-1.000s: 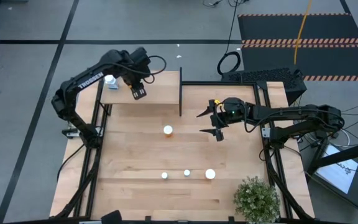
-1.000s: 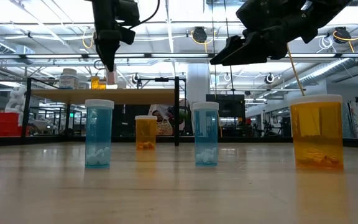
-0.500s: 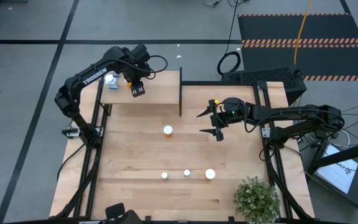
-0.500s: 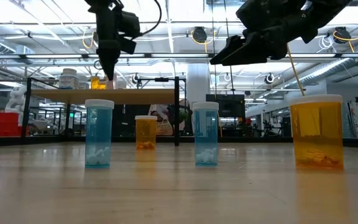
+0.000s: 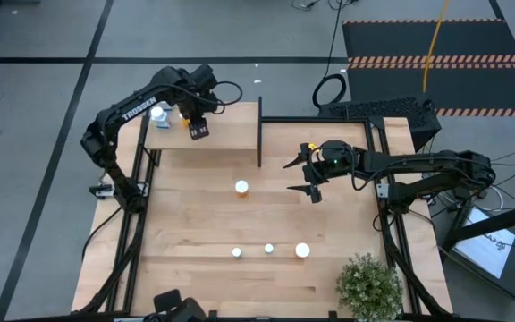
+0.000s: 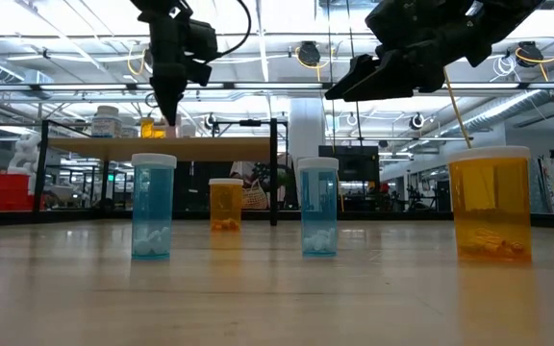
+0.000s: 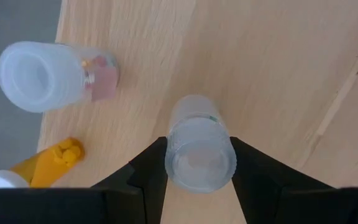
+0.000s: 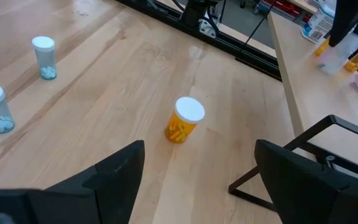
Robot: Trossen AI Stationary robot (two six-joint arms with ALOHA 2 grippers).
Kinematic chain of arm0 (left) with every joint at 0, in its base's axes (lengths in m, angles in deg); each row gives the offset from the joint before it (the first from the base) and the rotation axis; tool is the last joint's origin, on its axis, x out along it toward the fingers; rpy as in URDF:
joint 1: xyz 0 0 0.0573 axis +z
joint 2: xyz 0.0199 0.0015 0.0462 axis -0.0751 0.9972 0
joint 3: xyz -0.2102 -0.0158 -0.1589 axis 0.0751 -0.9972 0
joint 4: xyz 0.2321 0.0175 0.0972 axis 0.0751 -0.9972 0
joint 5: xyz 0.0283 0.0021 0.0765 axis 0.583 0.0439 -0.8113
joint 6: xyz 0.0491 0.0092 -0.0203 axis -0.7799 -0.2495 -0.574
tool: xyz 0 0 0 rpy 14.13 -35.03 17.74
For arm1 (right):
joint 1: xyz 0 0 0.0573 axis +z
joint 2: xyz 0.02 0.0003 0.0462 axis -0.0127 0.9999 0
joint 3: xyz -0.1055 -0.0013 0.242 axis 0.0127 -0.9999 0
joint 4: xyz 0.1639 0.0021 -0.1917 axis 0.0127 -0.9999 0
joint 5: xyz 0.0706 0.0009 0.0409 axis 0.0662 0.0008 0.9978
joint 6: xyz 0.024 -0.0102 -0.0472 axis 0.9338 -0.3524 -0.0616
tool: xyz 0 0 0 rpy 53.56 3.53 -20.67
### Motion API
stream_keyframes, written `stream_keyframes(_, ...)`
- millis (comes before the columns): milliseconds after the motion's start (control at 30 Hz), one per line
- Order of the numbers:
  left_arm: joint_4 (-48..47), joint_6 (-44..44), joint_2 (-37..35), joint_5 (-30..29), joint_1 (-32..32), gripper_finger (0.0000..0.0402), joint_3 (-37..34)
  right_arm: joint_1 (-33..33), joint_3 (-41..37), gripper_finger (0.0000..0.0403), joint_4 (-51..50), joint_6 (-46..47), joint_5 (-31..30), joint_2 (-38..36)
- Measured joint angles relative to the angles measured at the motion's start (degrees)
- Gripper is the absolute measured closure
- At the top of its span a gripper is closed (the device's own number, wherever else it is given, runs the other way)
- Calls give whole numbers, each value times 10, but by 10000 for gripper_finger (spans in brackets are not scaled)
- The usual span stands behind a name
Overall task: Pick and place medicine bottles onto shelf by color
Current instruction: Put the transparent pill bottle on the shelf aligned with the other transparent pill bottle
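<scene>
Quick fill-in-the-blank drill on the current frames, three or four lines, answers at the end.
1. The left gripper is shut on a clear bottle above the ____.
2. The right gripper, hovering over the table, is ____.
3. Nearest the right gripper stands a lone bottle with an ____ body.
4. Near the potted plant, ____ bottles stand in a row.

Missing words: shelf; open; orange; three

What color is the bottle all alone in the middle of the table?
Orange bottle with a white cap, clearest in the right wrist view.
</scene>
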Motion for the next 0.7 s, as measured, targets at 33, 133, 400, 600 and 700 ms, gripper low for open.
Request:
stream_keyframes(33,3,1,0,0,1,243,0,0,0,106,0,0,0,0)
stream_keyframes(133,19,4,1,0,2,243,0,0,0,106,0,0,0,0)
stream_keyframes(400,19,4,1,0,3,243,0,0,0,106,0,1,0,0)
stream_keyframes(600,20,5,1,-16,3,242,0,0,0,106,0,2,0,0)
stream_keyframes(700,22,5,1,-21,3,242,0,0,0,106,0,2,0,0)
